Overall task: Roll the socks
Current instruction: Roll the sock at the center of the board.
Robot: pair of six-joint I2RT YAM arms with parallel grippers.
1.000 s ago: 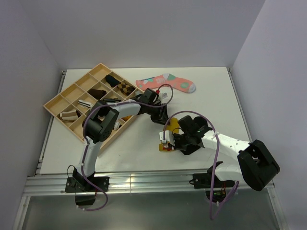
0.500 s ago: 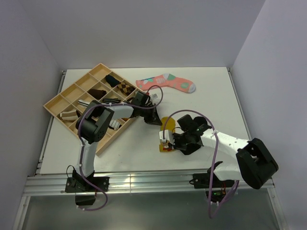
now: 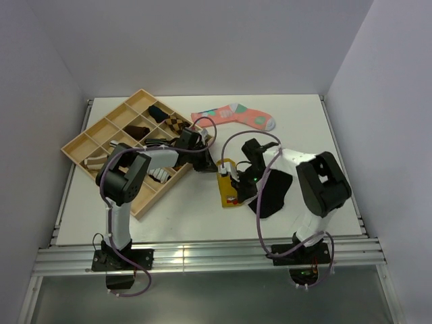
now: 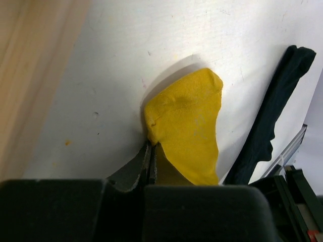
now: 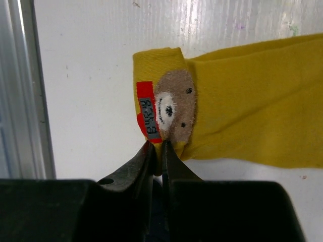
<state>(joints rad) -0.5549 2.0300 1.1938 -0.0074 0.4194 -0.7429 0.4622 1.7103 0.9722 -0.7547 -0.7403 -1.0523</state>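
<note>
The mustard-yellow sock (image 3: 225, 181) lies stretched on the white table between my two grippers. My left gripper (image 3: 215, 167) is shut on its toe end (image 4: 185, 130), with the jaws pinching the fabric edge (image 4: 151, 151). My right gripper (image 3: 235, 196) is shut on the cuff (image 5: 166, 108), which has a brown bear patch and a red label; the jaws grip the cuff's lower edge (image 5: 161, 149). The plain black sock (image 3: 273, 194) lies beside the yellow one, partly under my right arm, and shows as a dark strip in the left wrist view (image 4: 275, 108).
A wooden divided tray (image 3: 75, 143) with several small sock bundles stands at the left, close to my left arm. A pink patterned sock (image 3: 237, 115) lies at the back. The table's metal front rail (image 3: 202, 255) runs along the near edge.
My left gripper has moved left and back toward the tray and shut on the yellow sock's toe. My right arm has swung left while holding the cuff nearly in place. The sock is now stretched out, and the black sock is uncovered.
</note>
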